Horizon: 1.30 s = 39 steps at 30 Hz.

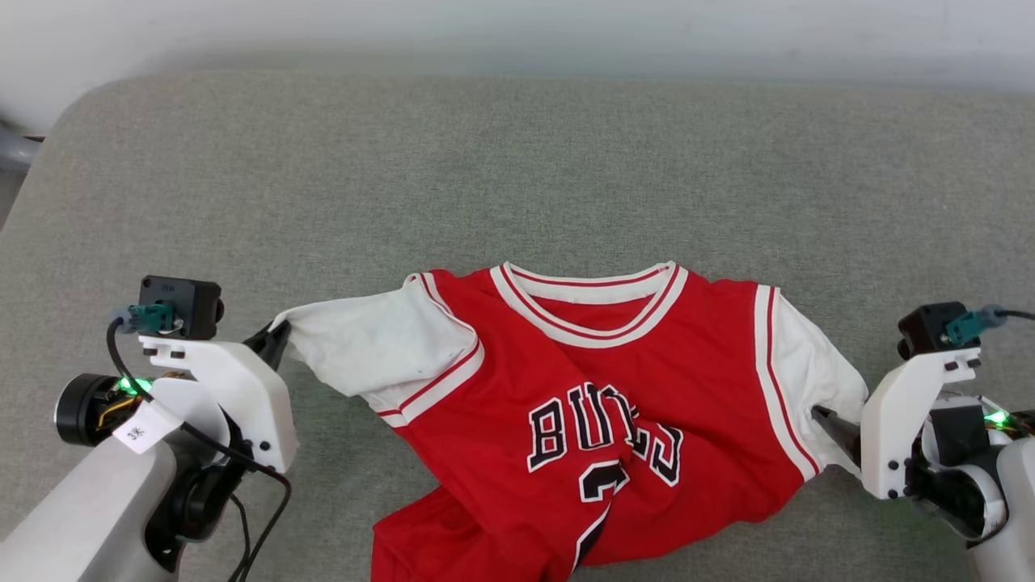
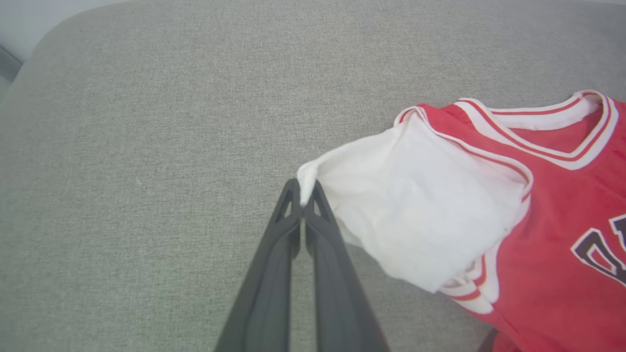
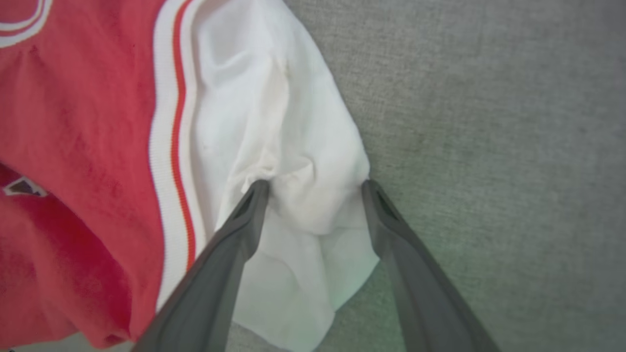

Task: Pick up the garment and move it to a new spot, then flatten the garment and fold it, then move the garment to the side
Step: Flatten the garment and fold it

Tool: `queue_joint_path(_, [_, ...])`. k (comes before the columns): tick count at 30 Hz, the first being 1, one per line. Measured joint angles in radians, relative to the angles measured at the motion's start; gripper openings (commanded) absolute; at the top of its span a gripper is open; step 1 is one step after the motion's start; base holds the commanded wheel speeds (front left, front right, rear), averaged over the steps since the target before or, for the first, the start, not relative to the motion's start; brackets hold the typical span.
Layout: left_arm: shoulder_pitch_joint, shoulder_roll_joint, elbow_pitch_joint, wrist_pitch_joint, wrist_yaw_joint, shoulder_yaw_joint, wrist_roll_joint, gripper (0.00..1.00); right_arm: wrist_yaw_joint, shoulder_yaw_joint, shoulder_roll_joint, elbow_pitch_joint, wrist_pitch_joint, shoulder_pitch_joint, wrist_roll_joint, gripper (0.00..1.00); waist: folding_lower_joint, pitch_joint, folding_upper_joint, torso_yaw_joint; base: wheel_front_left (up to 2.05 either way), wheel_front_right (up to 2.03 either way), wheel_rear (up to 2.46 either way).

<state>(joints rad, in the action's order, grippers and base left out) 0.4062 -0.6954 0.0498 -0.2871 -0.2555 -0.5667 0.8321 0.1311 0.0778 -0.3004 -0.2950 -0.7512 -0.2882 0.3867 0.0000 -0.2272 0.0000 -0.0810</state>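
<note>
One red white-sleeved jersey shirt (image 1: 711, 388) lies on a grey fabric table (image 1: 517, 162). The left hand (image 2: 304, 195) clamps one sleeve tip; the right hand (image 3: 315, 188), apart, straddles the other.

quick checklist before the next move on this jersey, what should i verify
1. Left claw pinching the left sleeve: ok, shut on the sleeve's tip.
2. Right claw gripping the right sleeve: not ok, its jaws stand wide open astride the cloth.
3. Garment face up: ok, the lettering shows.
4. Garment lying flat: not ok, the lower body is bunched and a crease cuts through the lettering.
5. Room on the grey surface beyond the collar: ok, bare there.
</note>
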Motion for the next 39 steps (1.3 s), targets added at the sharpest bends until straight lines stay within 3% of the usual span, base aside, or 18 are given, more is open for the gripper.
queue_joint_path(1, [0.003,0.004,0.001,0.000,0.002,-0.002,0.001,0.00,0.000,0.006,-0.004,-0.010,-0.024,-0.007,0.007,1.00,0.0000,-0.004,0.0000,-0.002,0.00,0.00,0.00])
queue_joint_path(2, [0.005,0.008,0.001,0.000,0.005,-0.003,0.004,0.00,0.000,0.010,-0.007,-0.023,-0.047,-0.017,0.013,0.43,0.0000,-0.007,0.0000,-0.005,0.00,0.00,0.00])
queue_joint_path(3, [0.007,0.010,0.003,0.000,0.008,-0.004,0.006,0.00,0.000,0.014,-0.010,-0.031,-0.067,-0.024,0.018,0.11,0.0000,-0.009,0.0000,-0.007,0.00,0.00,0.00])
queue_joint_path(4, [0.008,0.012,0.007,0.000,0.009,-0.005,0.007,0.00,0.000,0.015,-0.011,-0.038,-0.083,-0.031,0.023,0.00,0.0000,-0.011,0.0000,-0.009,0.00,0.00,0.00])
queue_joint_path(10, [0.014,0.022,0.039,0.008,0.027,0.003,0.032,0.00,0.000,0.032,-0.021,-0.053,-0.092,-0.061,0.035,0.00,0.0000,0.014,0.0000,-0.005,0.00,0.00,0.00])
queue_joint_path(20, [0.129,0.044,0.127,0.075,0.055,0.055,0.037,0.00,0.000,0.031,-0.043,0.003,0.044,-0.185,-0.049,0.00,0.0000,0.090,0.0000,0.019,0.00,0.00,0.00])
queue_joint_path(30, [0.416,0.120,0.330,0.193,0.163,0.088,0.009,0.00,0.000,-0.013,-0.017,-0.058,0.191,-0.460,-0.134,0.00,0.0000,0.084,0.0001,0.024,0.00,0.00,0.00])
queue_joint_path(39, [0.727,0.141,0.564,0.342,0.253,0.112,-0.061,0.00,0.000,-0.050,0.028,-0.176,0.340,-0.802,-0.236,0.00,0.0001,0.002,0.0000,0.038,0.00,0.00,0.00])
